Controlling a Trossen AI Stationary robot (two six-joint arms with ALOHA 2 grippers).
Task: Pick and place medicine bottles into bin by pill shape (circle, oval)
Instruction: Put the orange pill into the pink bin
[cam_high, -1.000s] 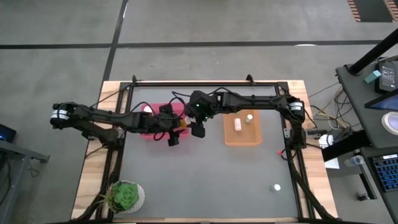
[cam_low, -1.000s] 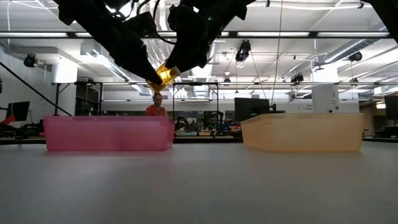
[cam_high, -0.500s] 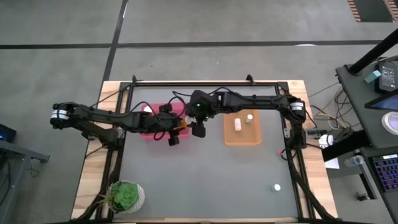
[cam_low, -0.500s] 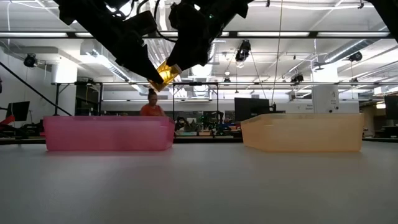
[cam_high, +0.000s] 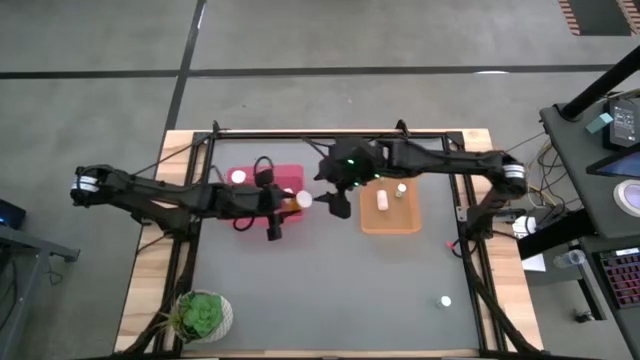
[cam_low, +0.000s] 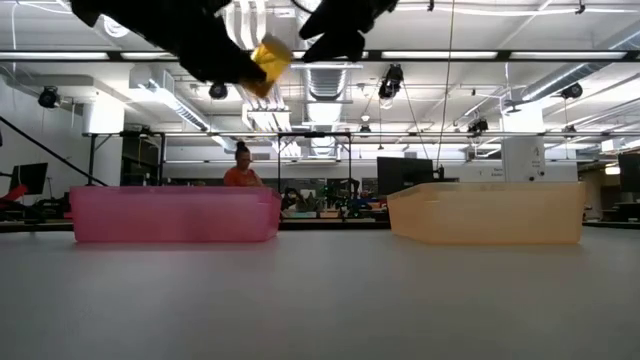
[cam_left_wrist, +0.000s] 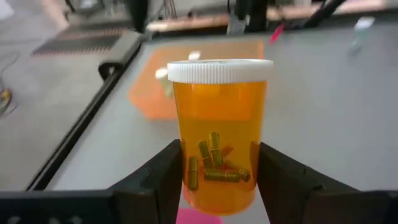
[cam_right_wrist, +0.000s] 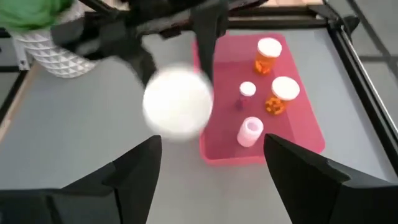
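Two tools met at the orange bottle half a second ago; now only the left tool (cam_high: 291, 203) clamps the orange bottle (cam_high: 299, 201) between its fingers (cam_left_wrist: 163, 177), while the right tool (cam_high: 340, 205) has pulled away toward the orange bin (cam_high: 412, 222) and hangs with its fingers (cam_right_wrist: 127, 174) spread wide and nothing between them. In the low view the bottle (cam_low: 267, 57) now sits higher above the pink bin (cam_low: 176, 215) than it did before, and the two arms no longer overlap there. In the high view the bottle's long axis lies roughly level, with its white cap pointing away from the pink bin (cam_high: 292, 172) toward the orange bin. The left wrist view shows the bottle (cam_left_wrist: 219, 134) held by its lower body, cap (cam_left_wrist: 219, 70) at the far end from the tool and small oblong yellow pills (cam_left_wrist: 211, 163) inside. The right wrist view looks onto the cap's round white face (cam_right_wrist: 178, 102), blurred, with the pink bin (cam_right_wrist: 308, 140) beyond it holding four bottles. Past the bottle, the orange bin holds two pale bottles (cam_high: 382, 200). One more bottle (cam_high: 444, 300) stands on the surface well apart from the pink bin, and a potted plant (cam_high: 202, 315) sits at the surface's near corner on the pink bin's side.
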